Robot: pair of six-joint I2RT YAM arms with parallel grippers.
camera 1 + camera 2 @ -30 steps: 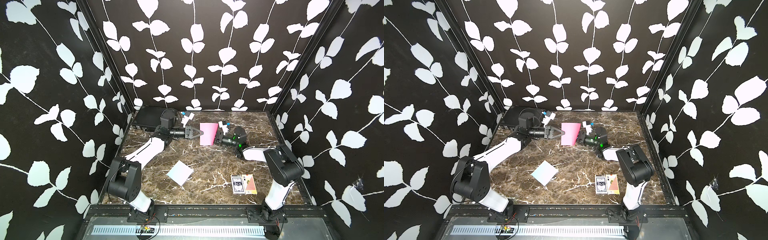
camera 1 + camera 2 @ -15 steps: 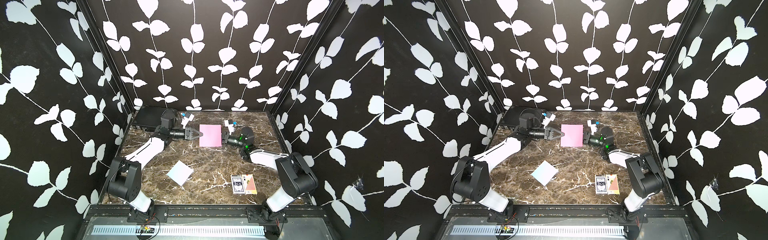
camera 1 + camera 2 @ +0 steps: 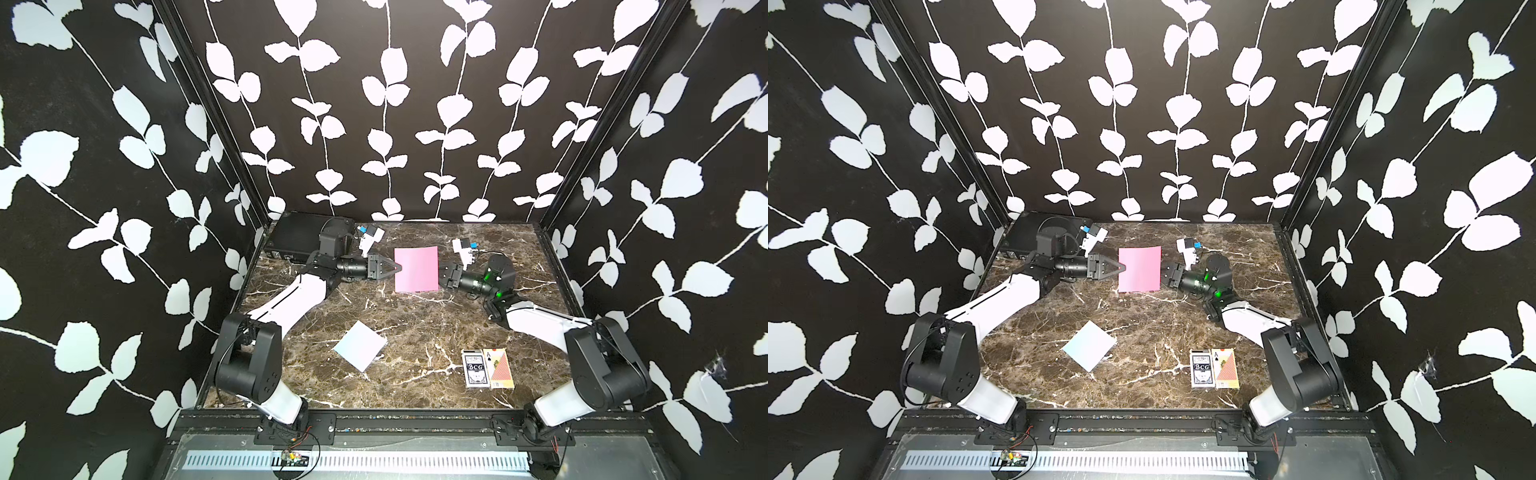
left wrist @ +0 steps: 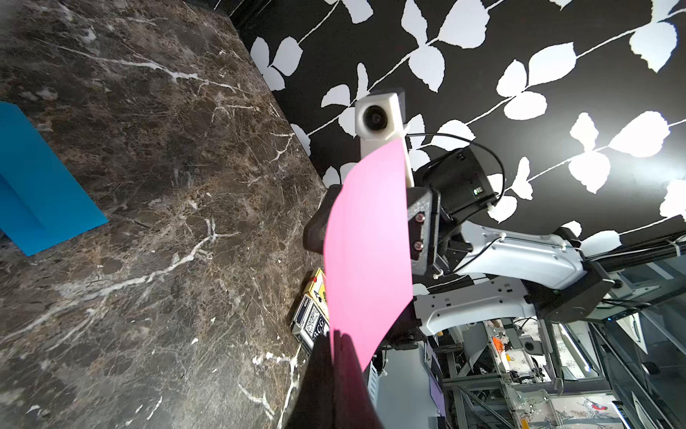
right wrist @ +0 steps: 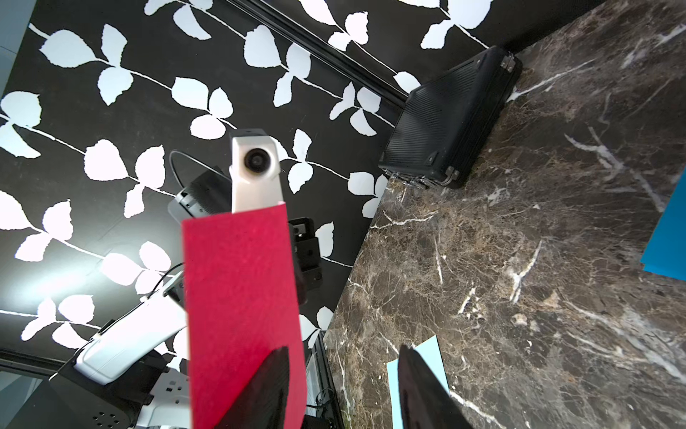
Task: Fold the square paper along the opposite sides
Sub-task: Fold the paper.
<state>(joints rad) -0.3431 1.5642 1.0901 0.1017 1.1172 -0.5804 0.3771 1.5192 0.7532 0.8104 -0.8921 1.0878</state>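
Though dark, marble tabletop (image 3: 415, 324), leaf-print walls (image 3: 374, 124)

My left gripper (image 3: 398, 268) has its jaws pinched together on one edge of the pink square paper (image 3: 417, 269), and the sheet stretches from those tips straight across to my right gripper (image 3: 444, 277). That gripper meets the opposite edge, but I cannot tell from here how its jaws stand. A black case (image 3: 291, 239) sits behind the left wrist. A light blue paper (image 3: 360, 345) lies nearer my arm bases than both grippers, and a card pack (image 3: 488, 368) lies alongside the right forearm.
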